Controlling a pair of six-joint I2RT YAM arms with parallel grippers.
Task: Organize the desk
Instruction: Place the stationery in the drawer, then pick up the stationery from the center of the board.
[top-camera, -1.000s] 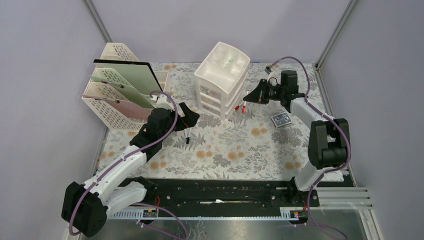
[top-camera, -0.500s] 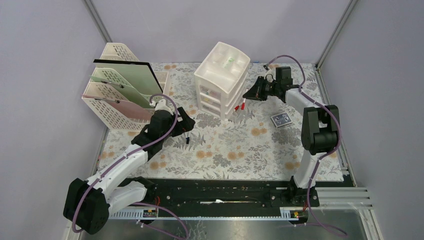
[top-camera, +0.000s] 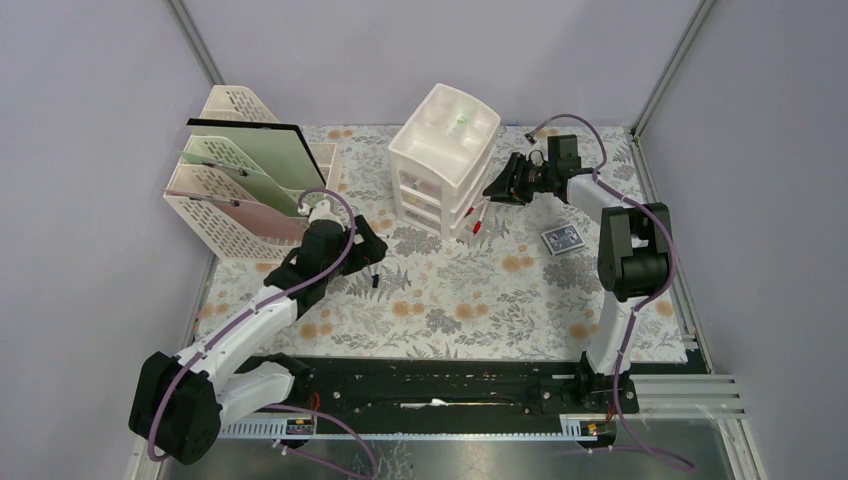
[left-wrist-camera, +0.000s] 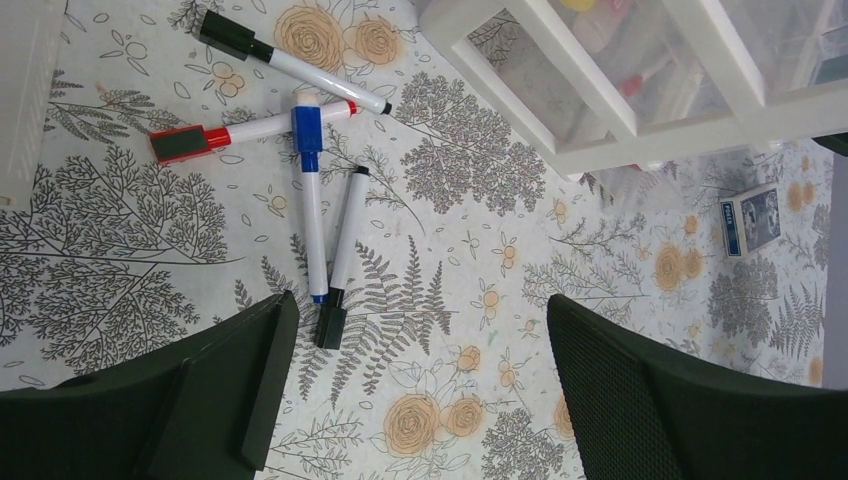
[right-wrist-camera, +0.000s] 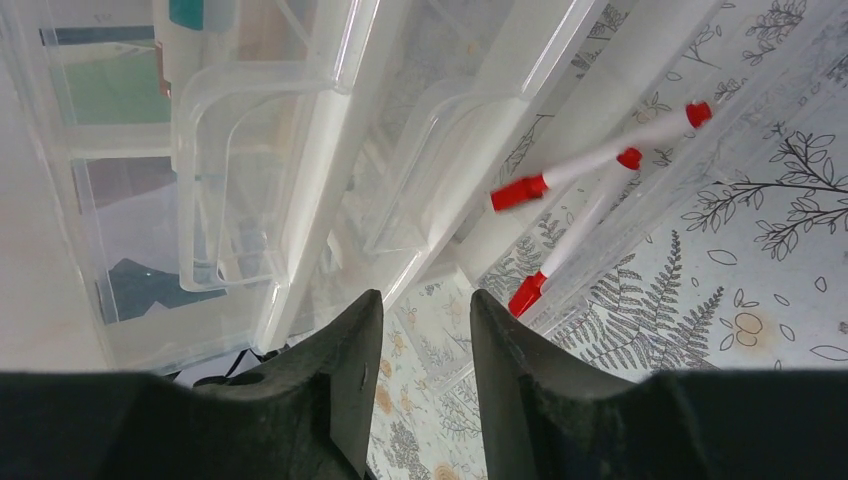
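- The left claw (left-wrist-camera: 420, 335) hangs released, fingers wide apart, over the desk (left-wrist-camera: 130, 220).
- Loose markers (left-wrist-camera: 312, 215) lie just ahead of it. The nearest marker (left-wrist-camera: 345, 245) has its long axis running away from the claw, cap end beside the left finger.
- The right claw (right-wrist-camera: 425, 335) is well apart, at the drawer unit (right-wrist-camera: 300, 150). Its fingers show a narrow gap, and they grip nothing.
- The left arm looks nearer for the markers.

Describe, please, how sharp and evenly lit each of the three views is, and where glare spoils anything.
Top external: soft, even light, the desk sharp, shadows faint. Left wrist: the markers crisp, the left gripper dark. Right wrist: the clear drawers washed out and hazy at left, the upper red-capped marker blurred, the lower one sharper behind plastic, the right gripper underexposed.
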